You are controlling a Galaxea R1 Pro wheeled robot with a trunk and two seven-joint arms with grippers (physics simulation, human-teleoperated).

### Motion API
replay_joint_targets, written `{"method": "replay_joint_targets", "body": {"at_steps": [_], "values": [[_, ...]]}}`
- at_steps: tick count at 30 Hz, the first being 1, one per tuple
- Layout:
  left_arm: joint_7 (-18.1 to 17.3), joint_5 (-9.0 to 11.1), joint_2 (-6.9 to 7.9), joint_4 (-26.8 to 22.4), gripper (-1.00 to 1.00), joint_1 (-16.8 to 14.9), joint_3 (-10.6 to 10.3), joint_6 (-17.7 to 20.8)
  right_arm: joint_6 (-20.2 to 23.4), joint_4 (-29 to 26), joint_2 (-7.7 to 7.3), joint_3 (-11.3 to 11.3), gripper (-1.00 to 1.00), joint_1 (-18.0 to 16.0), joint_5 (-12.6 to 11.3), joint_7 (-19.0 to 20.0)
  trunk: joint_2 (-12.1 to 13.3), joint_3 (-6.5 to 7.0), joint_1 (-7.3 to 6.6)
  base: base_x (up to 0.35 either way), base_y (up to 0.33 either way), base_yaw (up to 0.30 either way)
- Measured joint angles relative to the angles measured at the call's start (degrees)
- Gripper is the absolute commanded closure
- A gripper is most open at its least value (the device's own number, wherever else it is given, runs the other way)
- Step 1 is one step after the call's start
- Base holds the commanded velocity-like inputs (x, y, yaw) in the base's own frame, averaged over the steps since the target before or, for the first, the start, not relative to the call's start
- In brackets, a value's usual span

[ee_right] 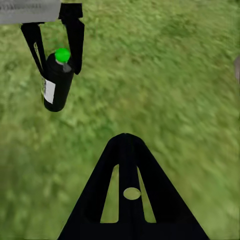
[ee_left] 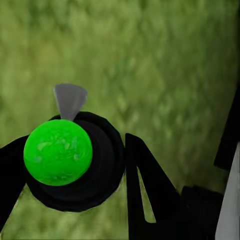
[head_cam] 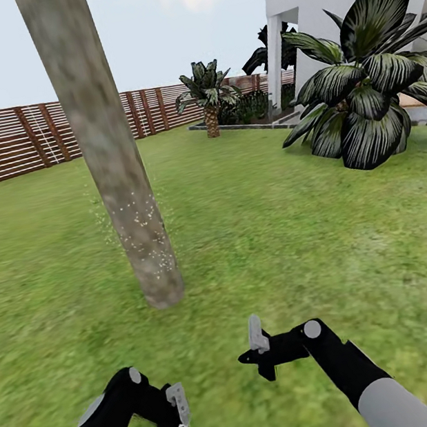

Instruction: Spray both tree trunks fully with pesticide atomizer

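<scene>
Tree trunk (head_cam: 110, 162) stands ahead of the left gripper (head_cam: 178, 416), pale flecks low on its bark. That gripper holds the black atomizer (ee_right: 57, 82), green cap (ee_left: 58, 152) up. Raise and aim the nozzle higher. Right gripper (head_cam: 260, 345): can't tell its opening.
</scene>
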Motion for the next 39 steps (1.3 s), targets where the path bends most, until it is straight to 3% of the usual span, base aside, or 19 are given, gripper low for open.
{"method": "replay_joint_targets", "body": {"at_steps": [7, 10, 15, 21, 26, 32, 37, 39], "values": [[-3.01, 0.39, -2.33, -0.02, 1.00, -2.59, 0.07, 0.15, 0.00, 0.07, 1.17, 0.10, 1.00, 0.00, -0.02, 0.02, 0.00, 0.00, 0.00, 0.000, 0.000, 0.000], [-4.06, 0.84, -2.74, -0.04, 1.00, -3.54, 0.16, 0.10, 0.00, 0.01, 1.31, 0.10, 1.00, 0.00, -0.02, 0.02, 0.00, 0.00, 0.00, 0.000, 0.000, 0.000], [-5.50, 1.10, -4.67, -0.05, 1.00, -4.04, 0.34, -0.08, 0.00, -0.14, 1.41, 0.10, 1.00, 0.00, -0.02, 0.02, 0.00, 0.00, 0.00, 0.000, 0.000, 0.000], [-5.49, 4.81, -6.05, -0.07, 1.00, -4.56, 0.23, -0.09, 0.03, -0.19, 1.41, 0.10, 1.00, -0.51, -0.04, 0.07, 0.00, 0.00, 0.00, 0.000, 0.000, 0.000], [-5.10, 6.66, -6.98, -0.10, 1.00, -5.05, 0.23, -0.06, 0.09, -0.19, 1.41, 0.10, 1.00, -1.02, -0.11, 0.09, 0.00, 0.00, 0.00, 0.000, 0.000, 0.000], [-4.60, 6.92, -7.76, -0.07, 1.00, -5.62, 0.30, 0.00, 0.09, -0.19, 1.70, 0.10, 1.00, -1.42, -0.17, 0.02, 0.00, 0.00, 0.00, 0.000, 0.000, 0.000], [-4.49, 7.10, -7.85, -0.07, 1.00, -6.05, 0.38, 0.00, 0.91, -0.17, 2.73, 0.10, 1.00, -1.78, -0.11, 0.03, 0.00, 0.00, 0.00, 0.000, 0.000, 0.000], [-4.53, 8.32, -7.75, -0.07, 1.00, -6.07, 0.38, -0.04, 2.58, -0.23, 2.79, 0.09, 1.00, -1.90, -0.05, 0.12, 0.00, 0.00, 0.00, 0.000, 0.000, 0.000]]}}
